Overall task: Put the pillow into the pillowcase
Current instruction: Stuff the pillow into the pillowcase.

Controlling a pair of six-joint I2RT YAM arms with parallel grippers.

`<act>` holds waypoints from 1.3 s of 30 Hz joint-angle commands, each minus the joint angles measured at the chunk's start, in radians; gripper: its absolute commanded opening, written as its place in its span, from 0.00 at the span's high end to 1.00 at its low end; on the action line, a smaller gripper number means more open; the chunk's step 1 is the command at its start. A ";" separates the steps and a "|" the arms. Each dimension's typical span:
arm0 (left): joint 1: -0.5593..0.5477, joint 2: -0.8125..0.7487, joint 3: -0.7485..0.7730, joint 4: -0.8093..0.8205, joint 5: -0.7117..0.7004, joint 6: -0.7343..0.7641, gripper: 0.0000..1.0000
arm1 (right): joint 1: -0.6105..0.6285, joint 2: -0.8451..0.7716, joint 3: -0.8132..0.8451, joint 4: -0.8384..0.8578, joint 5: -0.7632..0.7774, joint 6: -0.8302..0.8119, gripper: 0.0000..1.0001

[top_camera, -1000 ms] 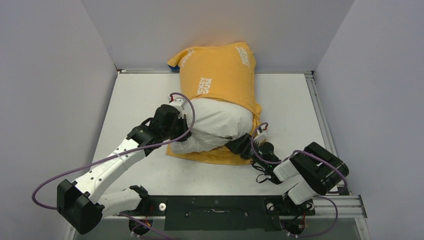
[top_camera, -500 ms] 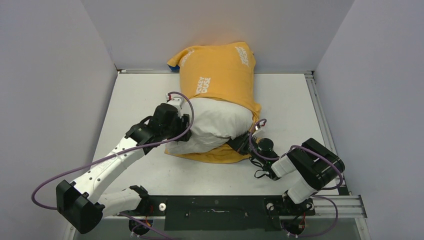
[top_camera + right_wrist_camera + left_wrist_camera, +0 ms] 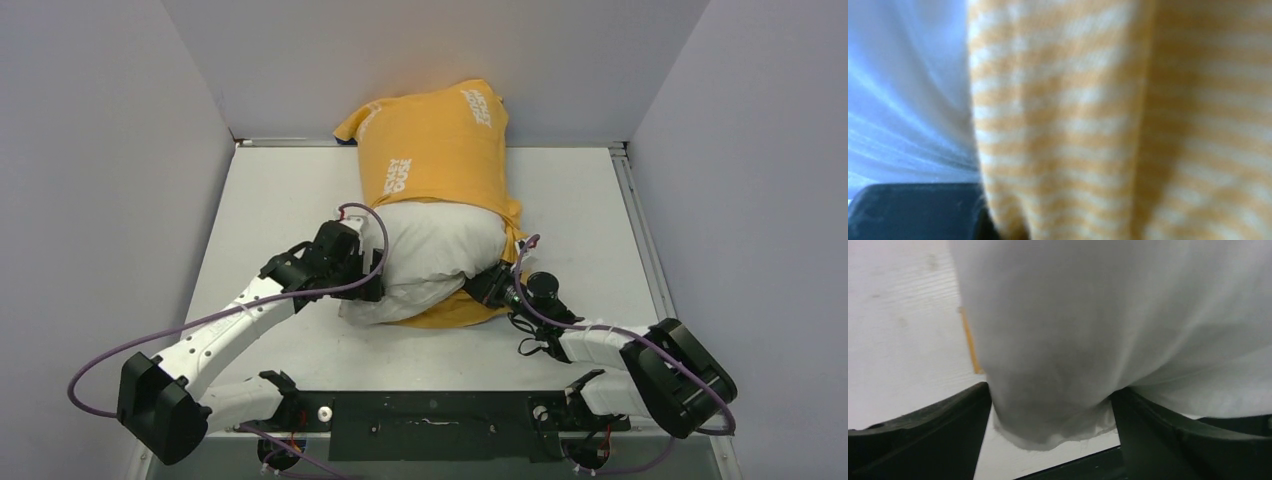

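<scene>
Nearest, the left hand (image 3: 1050,400) stands wide open, its fingers either side of the pillow's (image 3: 440,255) bare near corner. That pillow looks soft, plump and light, likely to squash and slip, so a bunched seam corner is the best hold. The right hand (image 3: 492,287) looks pinched on the pillowcase (image 3: 440,160) hem — thin, limp cloth. Farther back, the pillow's far half sits inside the orange case on the worktop (image 3: 280,190).

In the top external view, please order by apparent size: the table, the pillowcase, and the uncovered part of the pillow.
1. table
2. pillowcase
3. uncovered part of the pillow
The last two look clearly different in size, so their order is sure.
</scene>
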 commanded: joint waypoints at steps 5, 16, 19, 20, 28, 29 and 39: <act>0.000 0.009 -0.123 0.848 0.495 -0.115 0.87 | -0.012 -0.133 0.046 0.001 -0.147 -0.092 0.95; -0.193 0.255 -0.134 1.884 0.172 -0.197 1.00 | -0.005 -0.250 0.026 -0.004 -0.455 -0.142 0.95; -0.263 0.390 -0.067 1.967 0.074 -0.091 1.00 | -0.001 -0.293 0.017 -0.027 -0.497 -0.142 0.95; -0.275 0.441 -0.033 1.969 0.067 -0.074 1.00 | 0.000 -0.309 0.015 -0.040 -0.500 -0.144 0.95; -0.321 0.682 0.116 1.785 -0.016 0.055 1.00 | 0.023 -0.387 0.001 -0.078 -0.562 -0.134 0.95; -0.322 0.700 0.137 1.729 -0.033 0.077 1.00 | 0.024 -0.403 -0.006 -0.071 -0.564 -0.123 0.95; -0.320 0.878 0.174 1.404 -0.109 0.163 1.00 | 0.040 -0.631 0.064 -0.241 -0.582 -0.078 0.95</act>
